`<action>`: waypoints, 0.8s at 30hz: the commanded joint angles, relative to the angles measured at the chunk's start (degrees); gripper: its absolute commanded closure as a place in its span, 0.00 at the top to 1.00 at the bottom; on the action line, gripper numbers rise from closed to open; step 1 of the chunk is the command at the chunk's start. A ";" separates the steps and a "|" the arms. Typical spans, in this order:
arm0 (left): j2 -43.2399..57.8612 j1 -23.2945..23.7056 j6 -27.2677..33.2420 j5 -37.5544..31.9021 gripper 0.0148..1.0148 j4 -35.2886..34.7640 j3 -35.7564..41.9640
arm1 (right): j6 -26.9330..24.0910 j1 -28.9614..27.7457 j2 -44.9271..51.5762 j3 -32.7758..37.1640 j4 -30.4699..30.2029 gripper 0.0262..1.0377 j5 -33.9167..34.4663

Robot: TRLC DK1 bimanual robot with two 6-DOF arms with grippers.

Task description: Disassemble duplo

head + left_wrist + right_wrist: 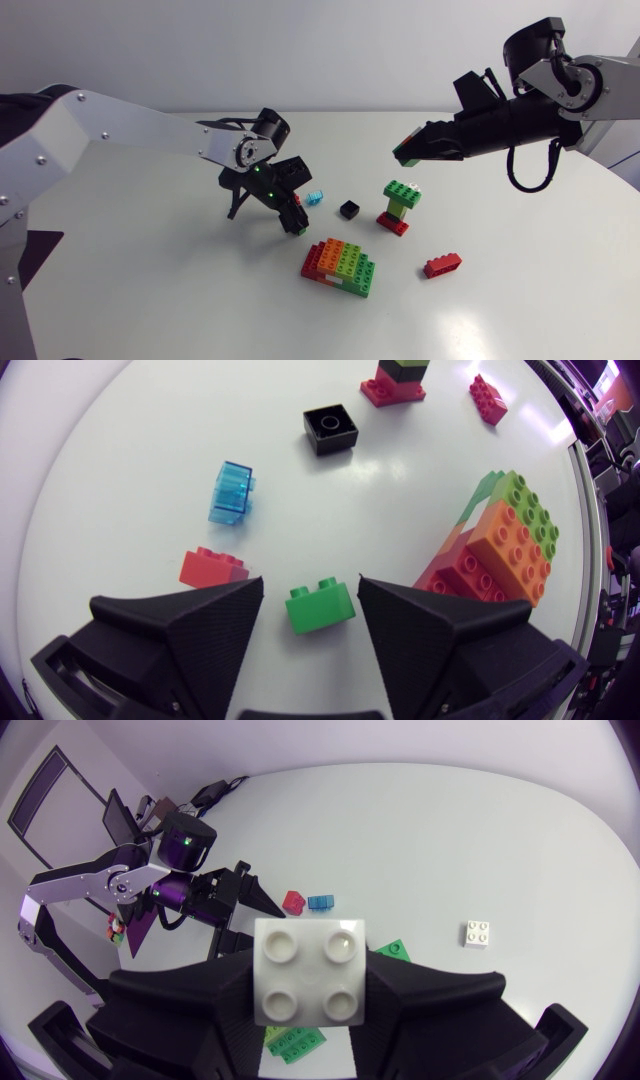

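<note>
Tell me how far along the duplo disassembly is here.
Done: a blue brick, a black brick and a red brick lie loose. In hand: right tool grips a stack of white, orange and green bricks; left tool stands open around a loose green brick. Left: the big stack and the small tower are intact.

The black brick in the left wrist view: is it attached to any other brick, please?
No, the black brick sits alone on the white table, touching no other brick.
</note>
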 commanded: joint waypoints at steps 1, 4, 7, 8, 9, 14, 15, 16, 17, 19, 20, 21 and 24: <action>-3.56 0.31 -0.02 0.00 0.89 -0.44 1.95 | -0.91 0.22 -0.87 -0.11 -0.96 0.23 -0.80; -7.34 -0.04 -0.64 2.11 0.90 0.88 1.95 | -0.12 0.22 -0.52 0.16 -0.70 0.23 -2.21; -11.73 -1.71 -2.13 4.75 0.90 5.10 0.02 | 1.11 0.31 0.53 0.68 -0.34 0.23 -4.05; -13.05 -2.59 -2.66 5.98 0.90 6.68 -0.95 | 1.64 0.48 0.80 0.68 0.18 0.23 -4.14; -14.02 -3.21 -3.18 6.51 0.91 7.91 -1.65 | 2.17 0.92 1.24 0.68 0.62 0.23 -4.23; -16.39 -6.46 -6.79 7.12 0.91 14.59 -3.94 | 4.37 2.86 3.34 1.39 2.56 0.23 -4.58; -16.39 -6.99 -7.23 7.47 0.91 14.77 -3.85 | 4.98 3.12 3.70 1.48 3.35 0.23 -4.58; -16.39 -7.34 -7.40 7.56 0.90 14.94 -3.76 | 5.42 3.21 4.22 1.74 3.61 0.23 -4.58; -16.30 -7.69 -7.67 7.56 0.90 15.21 -3.67 | 5.69 3.21 4.93 2.09 3.70 0.23 -4.67; -16.22 -8.48 -8.11 8.00 0.90 15.73 -3.76 | 6.48 3.21 5.89 2.53 4.75 0.23 -4.76; -16.04 -8.74 -8.19 8.00 0.90 15.73 -3.76 | 6.74 3.12 6.24 2.62 5.11 0.23 -4.76; -15.95 -8.92 -8.28 8.00 0.90 15.91 -3.85 | 6.83 3.12 6.68 2.88 5.11 0.23 -4.84; -15.78 -9.27 -8.81 8.44 0.91 16.79 -3.85 | 7.18 3.47 6.95 2.79 5.11 0.23 -5.64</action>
